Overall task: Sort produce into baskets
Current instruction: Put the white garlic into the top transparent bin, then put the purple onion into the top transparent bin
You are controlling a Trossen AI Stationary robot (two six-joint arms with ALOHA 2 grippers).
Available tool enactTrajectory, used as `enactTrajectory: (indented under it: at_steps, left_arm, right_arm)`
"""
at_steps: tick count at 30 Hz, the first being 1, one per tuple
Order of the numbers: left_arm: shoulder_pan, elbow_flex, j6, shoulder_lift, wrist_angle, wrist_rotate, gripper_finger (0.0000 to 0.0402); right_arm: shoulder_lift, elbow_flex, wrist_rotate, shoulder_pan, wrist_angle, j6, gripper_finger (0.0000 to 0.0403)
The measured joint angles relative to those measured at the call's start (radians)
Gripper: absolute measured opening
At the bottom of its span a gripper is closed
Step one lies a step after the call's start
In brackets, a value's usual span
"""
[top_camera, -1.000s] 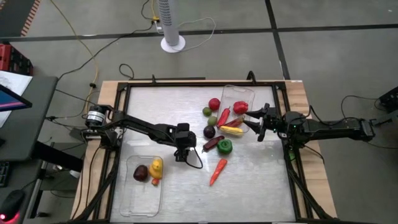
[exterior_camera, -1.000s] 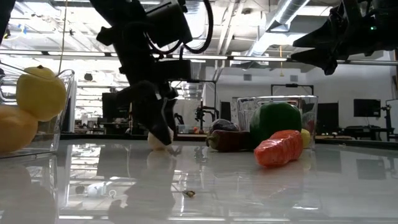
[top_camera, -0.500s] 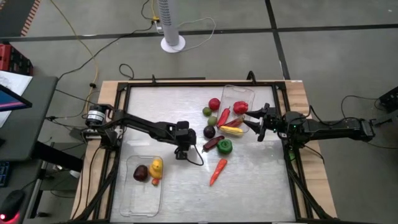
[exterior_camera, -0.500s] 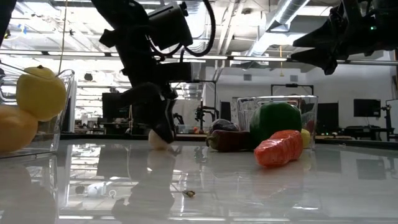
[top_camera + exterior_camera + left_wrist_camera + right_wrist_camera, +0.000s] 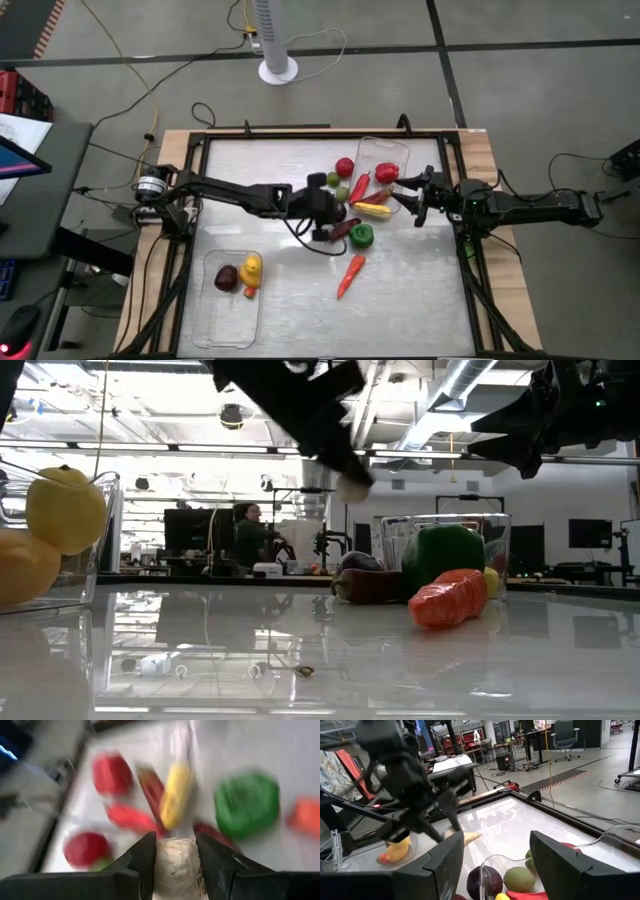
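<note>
My left gripper [image 5: 333,212] is shut on a small pale, whitish piece of produce [image 5: 175,864], held in the air over the produce cluster at mid-table. The piece also shows in the low view [image 5: 352,488]. The cluster holds a red tomato [image 5: 345,166], a red chili [image 5: 359,187], a yellow piece [image 5: 372,210], a green pepper [image 5: 361,236] and an orange carrot [image 5: 350,275]. The near-left clear basket [image 5: 216,325] holds a dark purple piece and yellow pieces. The far-right clear basket [image 5: 392,148] holds a red pepper [image 5: 386,172]. My right gripper [image 5: 412,203] is open and empty beside that basket. My left gripper pinches the pale piece's two sides [image 5: 161,862] between its two fingers. In the low view the fingers slant down toward the table's right, with the piece at their free ends [image 5: 350,486]. The piece is lifted clear of the table.
The table has a dark raised frame [image 5: 200,160] round its top. A dark purple round piece [image 5: 337,212] and a dark long piece [image 5: 340,231] lie under my left gripper. Bare tabletop lies at the far left and the near right.
My left gripper has risen from the tabletop and gone toward the table's right and far edge, to above the produce cluster. It has closed on the pale piece, which was on the table and is now lifted clear.
</note>
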Motion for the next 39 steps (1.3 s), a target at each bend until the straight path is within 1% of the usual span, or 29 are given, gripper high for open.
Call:
enactTrajectory:
  at_steps: [4, 6, 8, 12, 15, 19, 21, 24, 26, 27, 31, 33, 35, 39]
  left_arm:
    - [0.031, 0.0, 0.029, 0.007, 0.196, 0.015, 0.011]
    - [0.049, 0.0, 0.04, 0.012, 0.255, 0.018, 0.011]
    - [0.067, 0.0, 0.056, 0.032, 0.342, 0.043, 0.011]
    - [0.096, 0.0, 0.064, 0.069, 0.454, 0.109, 0.0116]
    - [0.113, -0.001, 0.023, 0.082, 0.443, 0.162, 0.0145]
    - [0.126, -0.003, -0.043, 0.11, 0.439, 0.184, 0.0211]
    - [0.127, 0.0, -0.052, 0.124, 0.477, 0.195, 0.0245]
    - [0.126, 0.0, -0.054, 0.126, 0.458, 0.199, 0.0285]
    - [0.126, 0.0, -0.054, 0.119, 0.419, 0.198, 0.0301]
    - [0.126, -0.001, -0.054, 0.108, 0.375, 0.194, 0.0305]
    - [0.127, 0.0, -0.077, 0.064, 0.221, 0.175, 0.0303]
    - [0.127, 0.001, -0.121, 0.062, 0.125, 0.161, 0.0296]
    - [0.126, -0.002, -0.183, 0.066, 0.028, 0.171, 0.0289]
    - [0.126, -0.05, -0.272, 0.077, 0.009, 0.168, 0.0284]
  right_arm:
    - [0.0, 0.0, 0.0, 0.0, 0.0, 0.0, 0.0256]
    - [0.0, 0.0, 0.0, 0.0, 0.0, 0.0, 0.0256]
    - [0.0, 0.0, 0.0, 0.0, 0.0, 0.0, 0.0256]
    - [0.0, 0.0, 0.0, 0.0, 0.006, -0.004, 0.0256]
    - [0.0, 0.0, 0.0, 0.0, 0.006, -0.004, 0.0256]
    - [0.001, 0.0, 0.0, 0.0, 0.005, -0.004, 0.0256]
    - [0.005, 0.0, 0.0, 0.0, 0.005, -0.004, 0.0256]
    - [0.006, 0.0, 0.0, 0.0, 0.003, -0.004, 0.0256]
    - [0.007, 0.0, 0.0, 0.0, 0.0, -0.003, 0.0256]
    - [0.007, 0.0, 0.0, 0.001, -0.002, -0.003, 0.0256]
    - [0.007, 0.0, 0.0, 0.0, -0.009, -0.003, 0.0256]
    - [0.007, 0.0, 0.0, 0.0, -0.012, -0.003, 0.0256]
    - [0.007, 0.0, 0.0, 0.0, -0.011, -0.003, 0.0256]
    - [0.007, 0.0, 0.0, 0.0, -0.01, -0.003, 0.0256]
